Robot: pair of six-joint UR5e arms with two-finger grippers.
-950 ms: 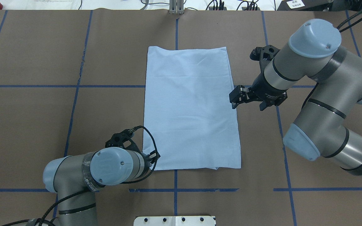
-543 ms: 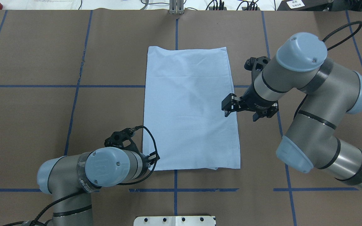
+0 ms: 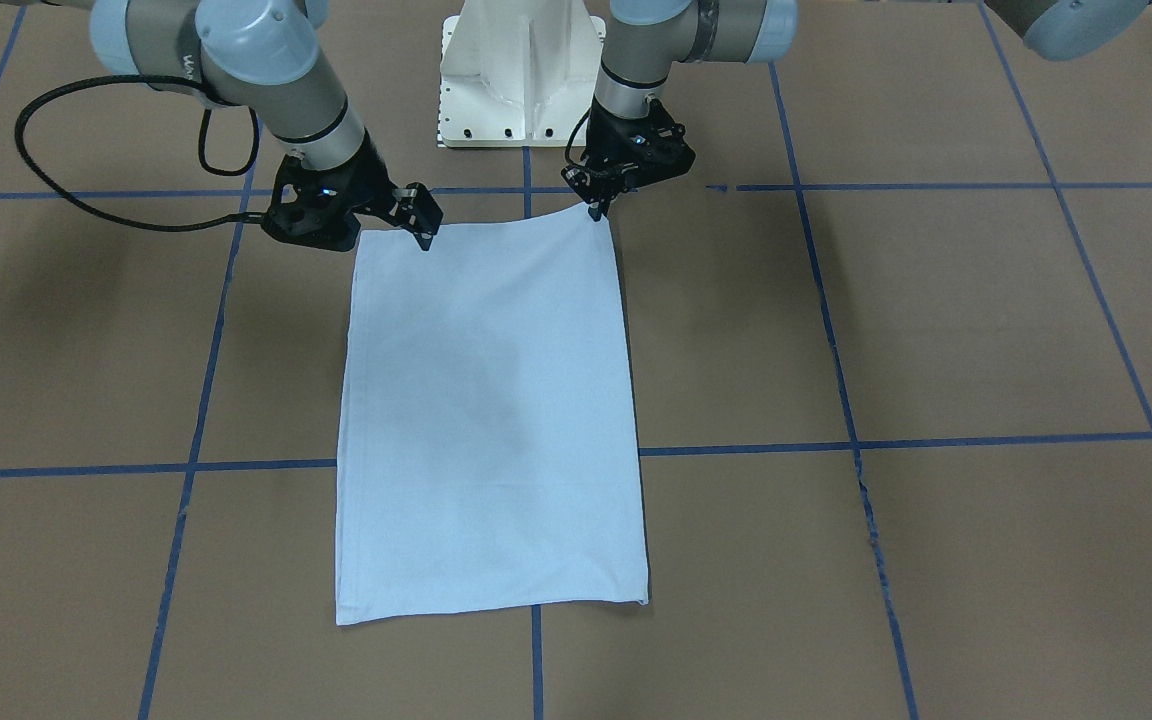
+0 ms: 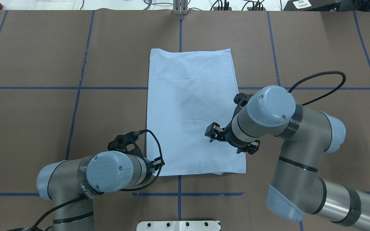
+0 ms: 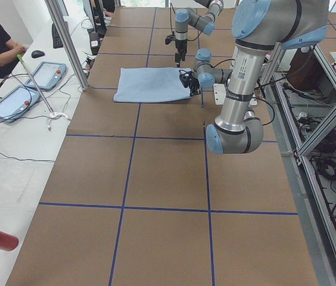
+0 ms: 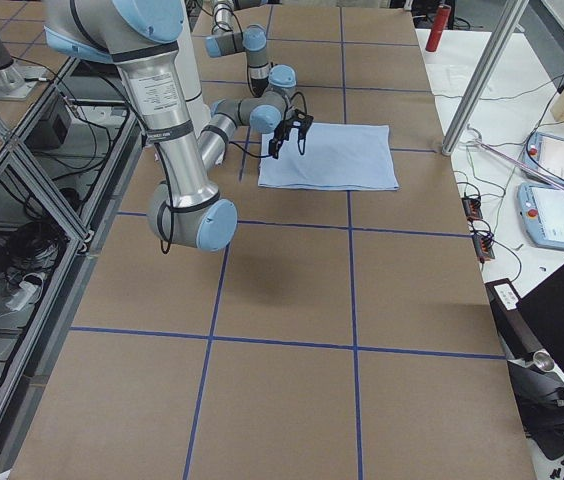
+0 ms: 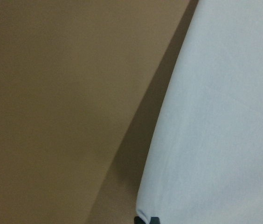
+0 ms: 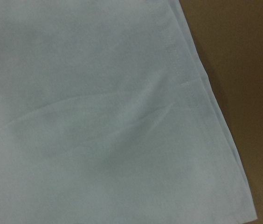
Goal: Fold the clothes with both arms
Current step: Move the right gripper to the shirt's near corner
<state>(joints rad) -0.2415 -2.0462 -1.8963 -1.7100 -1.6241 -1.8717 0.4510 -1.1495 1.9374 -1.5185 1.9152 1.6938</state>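
Left gripper (image 3: 596, 207) clamped on the near corner of a thin pale-blue T-shirt (image 4: 191, 106), right gripper (image 3: 351, 218) spread wide and empty over the opposite near corner, shirt a smooth long rectangle flat on the matte brown paper table (image 4: 37, 122), blue tape lines (image 4: 75, 106) crossing beyond.

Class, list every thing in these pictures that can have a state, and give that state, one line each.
Pale light-blue T-shirt: folded into a long rectangle, flat on the brown paper-covered table, one corner nearest the robot pinched up.
Black two-finger left gripper: shut on that corner.
Black two-finger right gripper: open, over the shirt's other near corner, holding nothing.
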